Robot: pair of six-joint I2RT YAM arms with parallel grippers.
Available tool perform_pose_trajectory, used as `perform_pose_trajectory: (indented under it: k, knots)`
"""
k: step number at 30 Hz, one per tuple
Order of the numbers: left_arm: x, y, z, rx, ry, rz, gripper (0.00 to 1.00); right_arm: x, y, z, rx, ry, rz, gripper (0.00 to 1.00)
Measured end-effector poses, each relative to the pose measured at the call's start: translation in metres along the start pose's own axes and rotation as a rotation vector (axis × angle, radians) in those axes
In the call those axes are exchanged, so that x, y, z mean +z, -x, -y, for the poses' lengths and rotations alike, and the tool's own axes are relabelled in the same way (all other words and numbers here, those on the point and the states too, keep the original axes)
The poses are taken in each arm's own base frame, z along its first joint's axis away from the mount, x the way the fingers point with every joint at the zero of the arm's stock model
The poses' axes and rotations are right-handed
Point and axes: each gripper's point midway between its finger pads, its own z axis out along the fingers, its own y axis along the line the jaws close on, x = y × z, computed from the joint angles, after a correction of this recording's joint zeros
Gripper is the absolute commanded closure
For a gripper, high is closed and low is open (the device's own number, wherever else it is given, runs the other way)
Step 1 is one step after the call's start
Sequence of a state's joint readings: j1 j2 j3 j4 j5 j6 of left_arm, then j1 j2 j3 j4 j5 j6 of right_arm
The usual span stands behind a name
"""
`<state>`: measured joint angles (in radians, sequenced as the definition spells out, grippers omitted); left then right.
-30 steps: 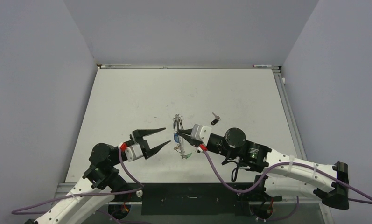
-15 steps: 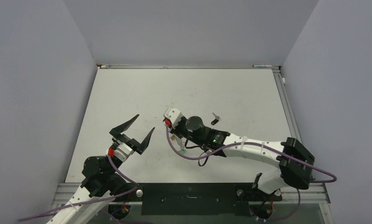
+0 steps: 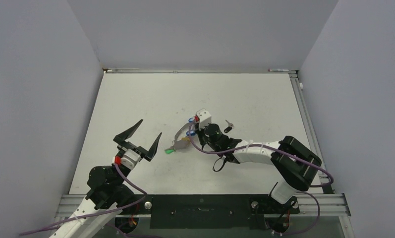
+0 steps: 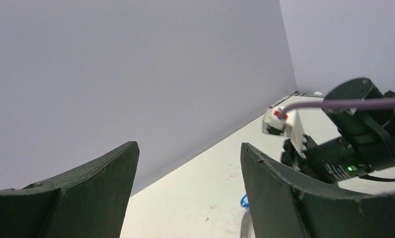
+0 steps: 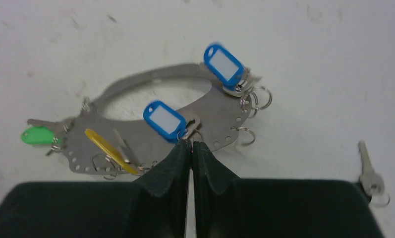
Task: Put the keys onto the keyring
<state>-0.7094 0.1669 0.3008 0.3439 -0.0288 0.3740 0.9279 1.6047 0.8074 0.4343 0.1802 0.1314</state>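
Desk [image 3: 136, 99] from above: left hand [image 3: 149, 129] sits lower left, fingers spread wide, nothing between them, well apart from everything else. Right hand [image 3: 192, 134] is at frame centre, on the keyring [image 3: 180, 136]. The keyring, a grey band, lies just left of centre, with a green tag [image 3: 169, 150] at its lower-left end and a blue tag [image 3: 191, 119] at its upper end. Loose key [image 3: 228, 125] with a black head lies apart, right of centre.

Left wrist: left hand [image 4: 189, 146] fingers apart, gap empty. Right arm [image 4: 354, 129] is at the right edge, and a bit of blue tag [image 4: 244, 201] shows at the bottom.

Right wrist: right hand [image 5: 190, 148] fingers are pressed together, tips at the near edge of the keyring [image 5: 220, 121]. Can't tell if they pinch anything thin. The band is flat and perforated, with small split rings along its edge. On it: one blue tag [image 5: 224, 64] top centre, another mid-frame, the green tag [image 5: 36, 135] far left, a yellow tag [image 5: 103, 148] lower left. Loose key [image 5: 366, 161] lies off the ring at the right edge.
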Motion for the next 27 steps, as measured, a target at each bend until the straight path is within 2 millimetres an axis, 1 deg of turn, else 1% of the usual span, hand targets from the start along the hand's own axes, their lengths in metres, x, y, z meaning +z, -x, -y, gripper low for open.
perform_pose_trajectory:
  k: [1, 2, 3, 4, 5, 6, 8, 10, 11, 13, 16, 17, 19, 21, 23, 25, 27]
  knots:
    - [0.000, -0.001, 0.001, 0.001, -0.003, -0.004, 0.28, -0.004, -0.023, 0.009, 0.016, -0.021, -0.046, 0.83]
    - [0.000, -0.002, 0.002, 0.001, -0.007, -0.007, 0.28, -0.009, -0.049, 0.019, 0.031, -0.044, -0.100, 0.72]
    - [0.000, -0.003, 0.002, 0.001, -0.011, -0.011, 0.28, -0.014, -0.067, 0.024, 0.040, -0.057, -0.140, 0.60]
    - [0.000, -0.004, 0.003, 0.000, -0.013, -0.014, 0.28, -0.019, -0.081, 0.026, 0.050, -0.065, -0.174, 0.50]
    - [0.000, -0.004, 0.003, 0.001, -0.014, -0.016, 0.28, -0.022, -0.089, 0.027, 0.057, -0.072, -0.199, 0.35]
    - [0.000, -0.005, 0.003, 0.001, -0.014, -0.017, 0.28, -0.025, -0.093, 0.028, 0.062, -0.081, -0.215, 0.28]
    - [0.000, -0.005, 0.003, 0.001, -0.015, -0.019, 0.28, -0.030, -0.088, 0.033, 0.066, -0.103, -0.215, 0.23]
    - [0.000, -0.006, 0.004, 0.001, -0.017, -0.023, 0.28, -0.041, -0.066, 0.039, 0.069, -0.128, -0.175, 0.21]
    - [0.000, -0.007, 0.004, 0.001, -0.017, -0.026, 0.28, -0.046, -0.050, 0.042, 0.068, -0.140, -0.146, 0.21]
    - [0.001, -0.008, 0.004, 0.001, -0.018, -0.031, 0.27, -0.055, -0.007, 0.049, 0.071, -0.168, -0.061, 0.20]
    - [0.001, -0.013, 0.003, 0.003, -0.007, -0.049, 0.27, -0.074, 0.066, 0.060, 0.088, -0.209, 0.106, 0.19]
    - [0.001, -0.014, 0.002, 0.003, -0.001, -0.057, 0.27, -0.083, 0.086, 0.064, 0.097, -0.223, 0.156, 0.19]
    - [0.001, -0.016, 0.000, 0.004, 0.008, -0.066, 0.27, -0.102, 0.114, 0.073, 0.123, -0.252, 0.239, 0.19]
    - [0.001, -0.017, -0.001, 0.004, 0.015, -0.072, 0.27, -0.118, 0.130, 0.081, 0.157, -0.277, 0.297, 0.18]
    - [0.001, -0.019, -0.002, 0.004, 0.020, -0.077, 0.27, -0.129, 0.139, 0.085, 0.182, -0.289, 0.336, 0.18]
    - [0.001, -0.020, -0.001, 0.002, 0.019, -0.084, 0.27, -0.134, 0.139, 0.087, 0.194, -0.289, 0.357, 0.18]
    - [0.002, -0.022, -0.001, 0.002, 0.018, -0.090, 0.26, -0.136, 0.132, 0.088, 0.204, -0.291, 0.356, 0.17]
